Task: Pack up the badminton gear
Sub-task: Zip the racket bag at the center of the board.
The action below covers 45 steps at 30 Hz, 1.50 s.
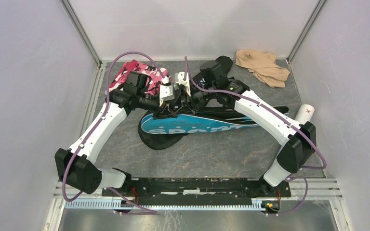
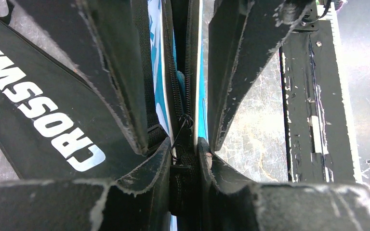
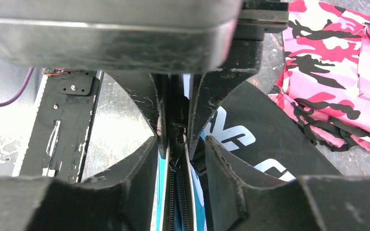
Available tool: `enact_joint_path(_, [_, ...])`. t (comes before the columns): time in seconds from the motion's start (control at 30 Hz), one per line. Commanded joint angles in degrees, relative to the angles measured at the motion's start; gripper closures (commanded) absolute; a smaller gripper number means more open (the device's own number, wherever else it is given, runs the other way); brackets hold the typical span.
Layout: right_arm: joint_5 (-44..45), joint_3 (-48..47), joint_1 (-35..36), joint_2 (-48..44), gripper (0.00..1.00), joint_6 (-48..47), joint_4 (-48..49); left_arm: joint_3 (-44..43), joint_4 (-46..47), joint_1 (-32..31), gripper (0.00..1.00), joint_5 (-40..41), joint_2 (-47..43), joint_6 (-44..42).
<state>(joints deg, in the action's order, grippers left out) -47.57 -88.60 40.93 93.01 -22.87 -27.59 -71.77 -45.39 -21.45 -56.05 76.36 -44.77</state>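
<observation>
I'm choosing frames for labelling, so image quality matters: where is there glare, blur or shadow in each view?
Top external: evenly lit, sharp, only soft shadows. Left wrist: glare whitens the table beside the blue cover. Right wrist: glare on the table at left; the left gripper blurs towards its body at the top.

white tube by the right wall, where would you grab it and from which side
Across the white tube, probably just below its capped end, coming from the open table side: its body is round, the wall is close beside it and the right arm's elbow covers its lower part.
</observation>
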Motion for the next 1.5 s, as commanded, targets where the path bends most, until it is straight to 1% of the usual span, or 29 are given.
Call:
enact_joint_path(0.0, [0.01,-2.9,0.69,0.24,0.57,-1.92,-1.47,-0.09,2.74,0.0,0.98,-2.64,-0.77,2.61])
enact_joint_path(0.13, [0.82,-2.85,0.9,0.44,0.66,-3.85,-2.93,-0.21,2.74,-0.03,0.98,-2.65,-0.74,2.91])
enact_joint_path(0.33, [2.17,-2.69,1.17,1.34,0.7,-5.95,-5.08,-0.57,2.76,-0.04,0.98,-2.69,-0.58,3.66])
enact_joint_path(0.4, [2.05,-2.72,1.14,1.39,0.73,-5.95,-5.14,-0.48,2.76,-0.03,0.98,-2.66,-0.6,3.64])
enact_joint_path(0.57, [4.19,-1.99,1.1,-0.16,0.93,-4.2,-2.86,-0.15,2.68,0.06,0.98,-1.96,-0.91,3.49])
enact_joint_path(0.63, [5.53,-1.29,1.01,-1.24,1.0,-3.48,-1.7,-0.04,2.59,0.16,0.98,-1.76,-0.99,3.37])
enact_joint_path(0.8, [7.14,0.56,-0.04,-3.46,1.0,-3.28,-0.29,0.17,2.55,0.7,0.98,-1.86,-1.13,3.53])
enact_joint_path(0.97, [5.21,3.12,-3.16,-5.08,1.0,-1.69,1.88,0.05,2.19,1.14,0.98,-2.12,-1.05,3.9])
enact_joint_path(1.13, [-0.77,4.8,-6.52,-4.98,1.0,-0.04,2.58,0.05,2.06,1.42,0.98,-2.28,-0.91,3.98])
enact_joint_path(1.27, [-7.34,5.69,-7.71,-3.77,1.0,0.21,2.34,0.12,1.97,1.55,0.98,-2.69,-0.64,4.08])
enact_joint_path(1.47, [-9.41,7.45,-8.05,-3.62,0.99,0.1,3.82,0.05,1.92,1.69,0.98,-3.23,-0.16,4.74])
